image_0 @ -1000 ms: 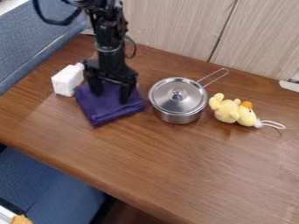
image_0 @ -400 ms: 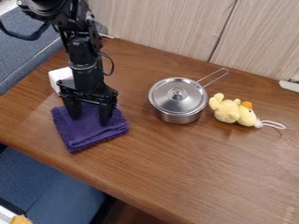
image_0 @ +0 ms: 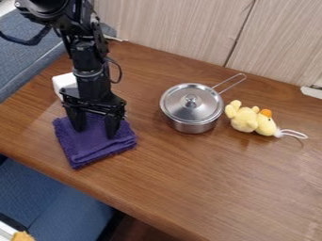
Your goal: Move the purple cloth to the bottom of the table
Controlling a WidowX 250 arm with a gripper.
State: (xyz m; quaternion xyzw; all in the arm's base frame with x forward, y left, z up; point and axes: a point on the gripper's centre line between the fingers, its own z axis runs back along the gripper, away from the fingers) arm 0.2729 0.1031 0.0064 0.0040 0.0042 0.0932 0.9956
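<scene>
While the end effector [image_0: 95, 132] stood spread open on the purple cloth [image_0: 94, 148], a lidded pot [image_0: 191, 112] sat on the tabletop [image_0: 220, 183] beside a plush duck [image_0: 251, 120].

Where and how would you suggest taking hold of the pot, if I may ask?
I would grip the handle from above, closing across its wire loop, which juts out past the body of the pot toward the wall. The knob might lift only the lid.

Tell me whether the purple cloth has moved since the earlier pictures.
Yes: the purple cloth has shifted toward the table's near left edge, farther from the lidded pot.
</scene>
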